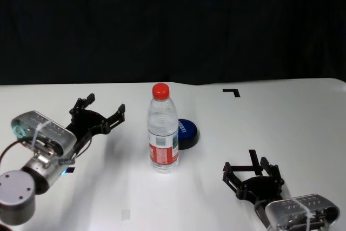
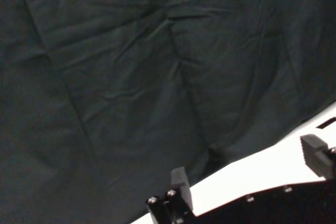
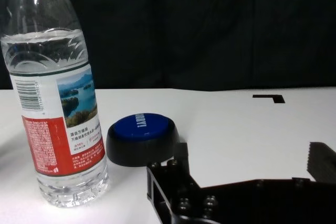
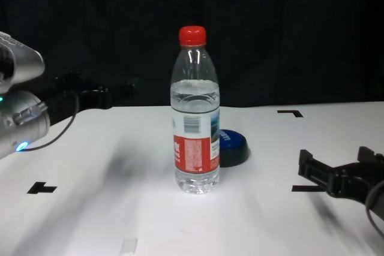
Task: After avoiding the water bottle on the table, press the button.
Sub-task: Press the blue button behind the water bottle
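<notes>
The water bottle (image 4: 195, 110) stands in front of the button (image 4: 233, 147), hiding the button's left part in the chest view. Right wrist view crops the bottle's cap at the frame edge. White lettering on the button's dome (image 3: 142, 125) too small to read.

On the white table (image 1: 281, 128): one water bottle (image 1: 162, 128), clear plastic, with one red screw cap (image 1: 160, 90) and one red, white and blue label (image 1: 163, 153). One dark blue button (image 1: 187, 133), domed, on a black base. Black tape corner marks (image 1: 232, 92): three in the head view, three in the chest view. Two grippers: left gripper (image 1: 102, 110) and right gripper (image 1: 246, 167), each with two black fingers spread apart. One black cloth backdrop (image 1: 173, 25) behind.
</notes>
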{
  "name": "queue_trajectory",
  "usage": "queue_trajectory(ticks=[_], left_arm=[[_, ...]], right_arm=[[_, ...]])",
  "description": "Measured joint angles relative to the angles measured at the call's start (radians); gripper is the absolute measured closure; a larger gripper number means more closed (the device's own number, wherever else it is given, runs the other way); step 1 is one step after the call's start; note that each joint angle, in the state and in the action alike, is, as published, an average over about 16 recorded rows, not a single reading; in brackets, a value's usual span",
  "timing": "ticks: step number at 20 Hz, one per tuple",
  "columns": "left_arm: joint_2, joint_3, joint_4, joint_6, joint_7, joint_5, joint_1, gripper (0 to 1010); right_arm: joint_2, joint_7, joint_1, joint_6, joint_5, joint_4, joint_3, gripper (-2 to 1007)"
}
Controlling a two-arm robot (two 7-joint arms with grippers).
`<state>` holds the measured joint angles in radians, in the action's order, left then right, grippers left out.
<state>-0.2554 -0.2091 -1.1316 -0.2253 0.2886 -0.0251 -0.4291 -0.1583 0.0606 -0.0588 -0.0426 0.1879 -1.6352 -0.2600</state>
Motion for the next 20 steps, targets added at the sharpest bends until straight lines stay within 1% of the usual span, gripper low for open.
queue_trajectory(ticks=[11, 20], left_arm=[[0.033, -0.041, 0.135, -0.055, 0.019, 0.003, -0.090, 1], [0.064, -0.063, 0.248, -0.094, 0.030, 0.006, -0.155, 1]], right_arm=[[0.000, 0.000, 0.000, 0.000, 0.000, 0.000, 0.000, 2], [0.000, 0.000, 0.000, 0.000, 0.000, 0.000, 0.000, 2]])
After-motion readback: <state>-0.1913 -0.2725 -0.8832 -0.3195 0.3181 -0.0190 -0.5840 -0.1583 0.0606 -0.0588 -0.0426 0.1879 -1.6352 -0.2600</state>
